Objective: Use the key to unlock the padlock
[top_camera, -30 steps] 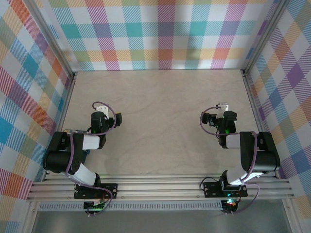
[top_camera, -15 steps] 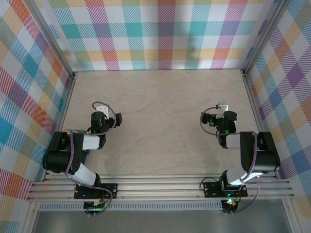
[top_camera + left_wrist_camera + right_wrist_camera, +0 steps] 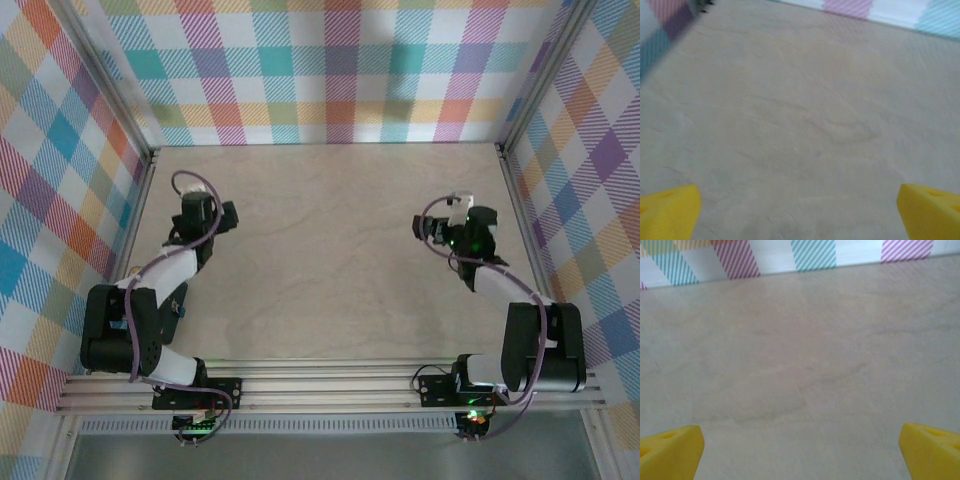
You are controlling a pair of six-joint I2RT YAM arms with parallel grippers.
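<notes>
Yellow fingertips point(image 3: 667, 212) at the bottom corners of each wrist view show the left jaws and the right jaws both spread wide above the pale marbled surface point(image 3: 330, 250). The left arm point(image 3: 170, 270) reaches toward the far left, the right arm point(image 3: 490, 280) toward the far right.

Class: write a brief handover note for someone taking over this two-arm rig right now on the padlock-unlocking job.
Left gripper: open, empty, over bare table.
Right gripper: open, empty, also over the table.
Done: nothing that can be seen; neither gripper holds the key.
Left: locate the key and padlock, grasp the key, insert it, turn.
</notes>
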